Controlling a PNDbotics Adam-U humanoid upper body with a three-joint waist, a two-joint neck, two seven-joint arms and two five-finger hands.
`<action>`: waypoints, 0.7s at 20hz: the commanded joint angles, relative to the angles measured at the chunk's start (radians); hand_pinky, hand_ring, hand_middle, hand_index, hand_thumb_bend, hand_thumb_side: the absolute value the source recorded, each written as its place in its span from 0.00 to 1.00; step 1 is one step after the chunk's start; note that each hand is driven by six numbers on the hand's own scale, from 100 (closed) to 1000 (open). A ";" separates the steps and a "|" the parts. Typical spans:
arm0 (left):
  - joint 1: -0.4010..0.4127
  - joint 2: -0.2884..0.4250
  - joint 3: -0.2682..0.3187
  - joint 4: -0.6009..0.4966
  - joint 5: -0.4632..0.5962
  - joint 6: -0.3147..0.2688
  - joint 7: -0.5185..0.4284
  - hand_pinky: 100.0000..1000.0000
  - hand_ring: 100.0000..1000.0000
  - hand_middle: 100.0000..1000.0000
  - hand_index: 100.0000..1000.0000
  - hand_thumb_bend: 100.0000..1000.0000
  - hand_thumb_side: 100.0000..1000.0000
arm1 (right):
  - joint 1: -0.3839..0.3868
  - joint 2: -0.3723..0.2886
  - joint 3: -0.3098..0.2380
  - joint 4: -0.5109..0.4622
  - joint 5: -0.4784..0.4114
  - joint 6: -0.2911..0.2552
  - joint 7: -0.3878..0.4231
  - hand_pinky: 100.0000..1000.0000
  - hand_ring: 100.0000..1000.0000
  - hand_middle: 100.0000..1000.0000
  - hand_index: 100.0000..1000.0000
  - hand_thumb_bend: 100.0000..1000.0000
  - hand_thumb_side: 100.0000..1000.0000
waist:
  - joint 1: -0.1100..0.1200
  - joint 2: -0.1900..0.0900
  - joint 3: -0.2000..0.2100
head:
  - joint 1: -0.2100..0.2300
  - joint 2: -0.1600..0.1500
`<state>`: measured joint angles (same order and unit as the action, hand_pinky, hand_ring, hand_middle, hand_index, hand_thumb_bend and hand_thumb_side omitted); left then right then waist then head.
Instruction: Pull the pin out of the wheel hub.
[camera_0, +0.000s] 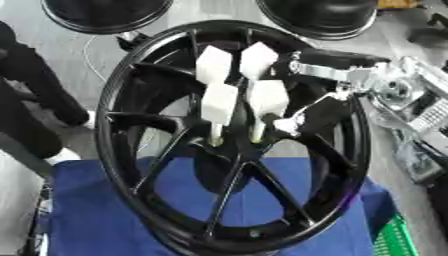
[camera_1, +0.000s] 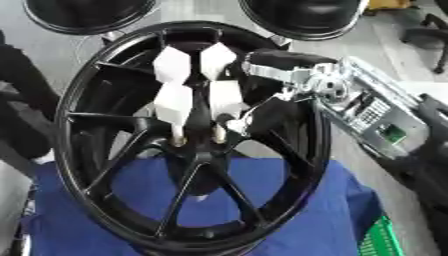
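A black spoked wheel hub (camera_0: 131, 165) stands tilted on a blue cloth (camera_0: 87, 215). Several pins with white block heads are grouped over its centre: two upper ones (camera_0: 213, 64) (camera_0: 258, 59) and two lower ones (camera_0: 219, 102) (camera_0: 268, 97). The lower two go down on pale shafts (camera_0: 215, 132) into the hub's middle. My right hand (camera_1: 289, 70) comes in from the right, over the rim. One black finger (camera_0: 337, 57) reaches along the top toward the upper right pin. Another finger (camera_0: 317, 114) ends just right of the lower right pin's shaft. The two are spread apart, closed round no pin.
Two black round objects (camera_0: 105, 12) (camera_0: 319, 17) lie beyond the wheel at the top. A green crate (camera_0: 395, 239) shows at the bottom right. A dark shape (camera_0: 31, 95) stands along the left edge, and grey floor lies around the cloth.
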<state>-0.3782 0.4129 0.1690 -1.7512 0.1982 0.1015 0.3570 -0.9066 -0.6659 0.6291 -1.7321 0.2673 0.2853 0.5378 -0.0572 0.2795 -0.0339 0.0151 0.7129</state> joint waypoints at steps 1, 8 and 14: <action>-0.008 0.020 0.000 -0.017 -0.001 -0.002 -0.003 0.55 0.72 0.64 0.70 0.21 0.80 | -0.019 -0.031 -0.018 -0.023 -0.017 0.014 0.003 0.72 0.65 0.69 0.78 0.09 0.30 | 0.005 -0.015 -0.001 | -0.002 -0.012; -0.008 0.020 -0.001 -0.017 0.000 -0.002 -0.004 0.55 0.72 0.64 0.70 0.20 0.81 | -0.020 -0.023 -0.010 -0.020 -0.057 0.043 0.004 0.73 0.69 0.63 0.72 0.02 0.24 | 0.006 -0.013 -0.001 | -0.005 -0.013; -0.009 0.020 0.000 -0.018 0.001 -0.002 -0.003 0.55 0.72 0.64 0.70 0.20 0.81 | -0.025 -0.011 -0.005 -0.016 -0.102 0.061 -0.022 0.69 0.60 0.42 0.51 0.00 0.10 | 0.009 -0.009 0.001 | -0.010 -0.008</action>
<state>-0.3782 0.4129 0.1663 -1.7512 0.1982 0.1016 0.3566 -0.9154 -0.6645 0.6328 -1.7387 0.1768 0.3430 0.5242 -0.0522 0.2849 -0.0338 0.0077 0.7097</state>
